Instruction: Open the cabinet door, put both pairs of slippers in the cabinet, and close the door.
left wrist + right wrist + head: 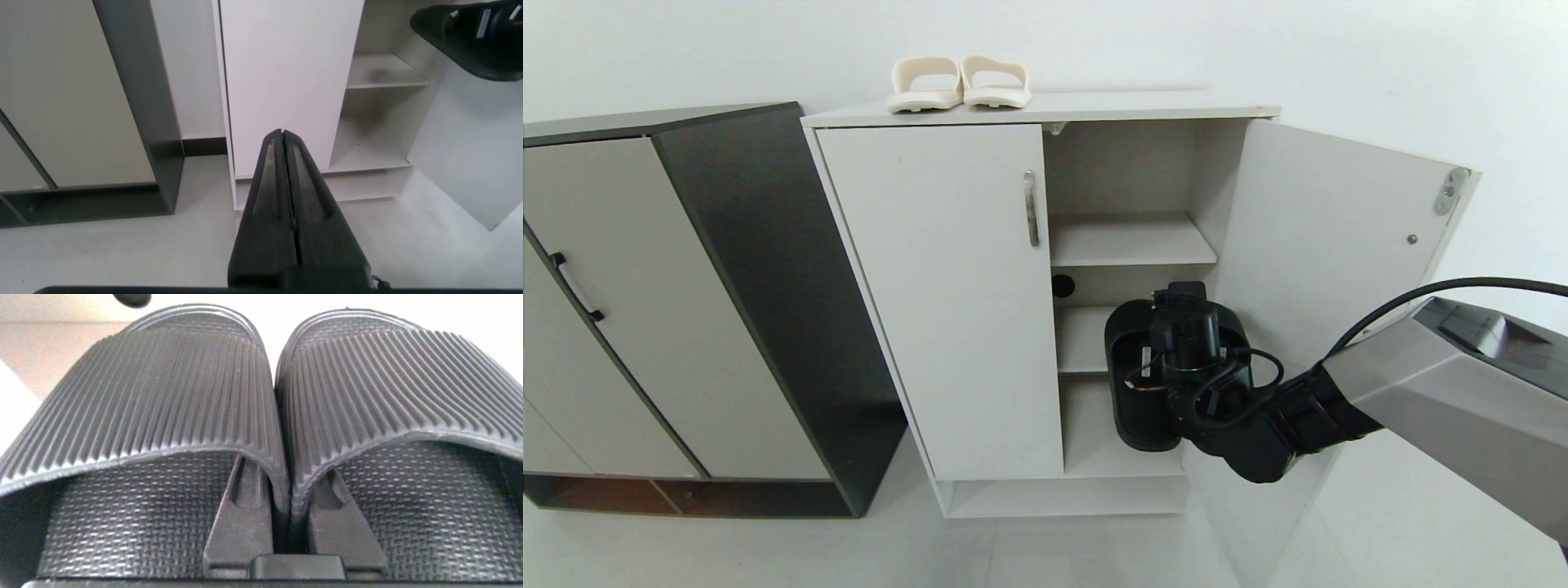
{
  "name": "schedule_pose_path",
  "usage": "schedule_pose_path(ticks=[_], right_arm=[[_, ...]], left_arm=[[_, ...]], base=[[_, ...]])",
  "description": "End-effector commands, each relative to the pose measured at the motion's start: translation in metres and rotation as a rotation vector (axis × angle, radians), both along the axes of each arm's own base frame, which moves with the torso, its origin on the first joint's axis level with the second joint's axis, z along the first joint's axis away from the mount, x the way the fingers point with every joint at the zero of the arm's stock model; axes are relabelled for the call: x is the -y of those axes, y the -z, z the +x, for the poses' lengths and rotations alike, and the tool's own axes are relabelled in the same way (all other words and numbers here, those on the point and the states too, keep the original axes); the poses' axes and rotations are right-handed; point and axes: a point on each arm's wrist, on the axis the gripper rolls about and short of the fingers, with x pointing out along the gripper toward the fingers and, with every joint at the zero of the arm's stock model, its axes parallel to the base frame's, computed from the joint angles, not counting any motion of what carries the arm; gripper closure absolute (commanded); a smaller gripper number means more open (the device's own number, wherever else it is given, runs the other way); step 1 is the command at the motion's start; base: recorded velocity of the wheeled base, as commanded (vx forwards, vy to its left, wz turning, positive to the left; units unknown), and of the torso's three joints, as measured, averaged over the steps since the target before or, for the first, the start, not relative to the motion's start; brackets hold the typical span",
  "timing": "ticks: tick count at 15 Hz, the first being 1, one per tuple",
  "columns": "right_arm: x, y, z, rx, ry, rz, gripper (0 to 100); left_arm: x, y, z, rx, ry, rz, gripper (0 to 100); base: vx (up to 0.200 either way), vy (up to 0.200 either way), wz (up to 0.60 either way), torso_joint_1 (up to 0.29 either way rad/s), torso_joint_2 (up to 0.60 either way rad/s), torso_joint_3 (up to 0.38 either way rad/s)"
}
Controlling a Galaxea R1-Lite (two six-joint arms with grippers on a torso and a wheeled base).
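Note:
The white cabinet (947,310) has its right door (1323,245) swung open and its left door shut. A cream pair of slippers (960,82) rests on the cabinet top. My right gripper (280,508) is shut on the black pair of slippers (1135,384), one finger inside each slipper, pinching the inner straps together. It holds them in front of the open compartment, at the level of the lower shelves (1086,339). The black slippers (478,37) also show past the cabinet in the left wrist view. My left gripper (283,143) hangs shut with nothing in it, low before the cabinet's left door (286,73).
A dark grey cabinet (686,302) with beige doors stands left of the white one. The upper shelf (1131,241) and bottom shelf (1119,445) are bare. Pale floor (1045,555) lies in front.

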Motion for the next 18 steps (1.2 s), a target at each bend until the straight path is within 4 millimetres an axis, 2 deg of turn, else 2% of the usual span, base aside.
schedule_pose_path(ticks=[1, 3, 5, 8, 11, 14, 18], right_arm=[[0.001, -0.001, -0.002, 0.0, -0.001, 0.0, 100], [-0.001, 0.0, -0.005, -0.005, -0.02, 0.003, 100], [-0.01, 0.007, -0.017, -0.022, -0.093, 0.002, 100], [-0.032, 0.029, -0.028, -0.039, -0.15, -0.009, 100], [-0.038, 0.049, -0.023, -0.048, -0.153, -0.014, 100], [-0.04, 0.055, -0.022, -0.054, -0.153, -0.019, 100], [-0.04, 0.06, -0.018, -0.056, -0.148, -0.019, 100]], left_arm=[[0.0, 0.0, 0.0, -0.001, 0.0, -0.001, 100], [0.0, 0.0, 0.0, -0.003, 0.0, -0.001, 100], [0.0, 0.0, 0.0, -0.003, -0.002, -0.001, 100], [0.0, 0.0, 0.0, -0.001, -0.002, 0.001, 100], [0.0, 0.0, 0.0, -0.001, -0.002, 0.002, 100], [0.0, 0.0, 0.0, -0.001, -0.003, 0.002, 100], [0.0, 0.0, 0.0, -0.001, -0.003, 0.002, 100]], base=[[0.0, 0.0, 0.0, 0.0, 0.0, 0.0], [0.0, 0.0, 0.0, 0.0, 0.0, 0.0], [0.0, 0.0, 0.0, 0.0, 0.0, 0.0], [0.0, 0.0, 0.0, 0.0, 0.0, 0.0], [0.0, 0.0, 0.0, 0.0, 0.0, 0.0], [0.0, 0.0, 0.0, 0.0, 0.0, 0.0], [0.0, 0.0, 0.0, 0.001, 0.0, -0.171]])
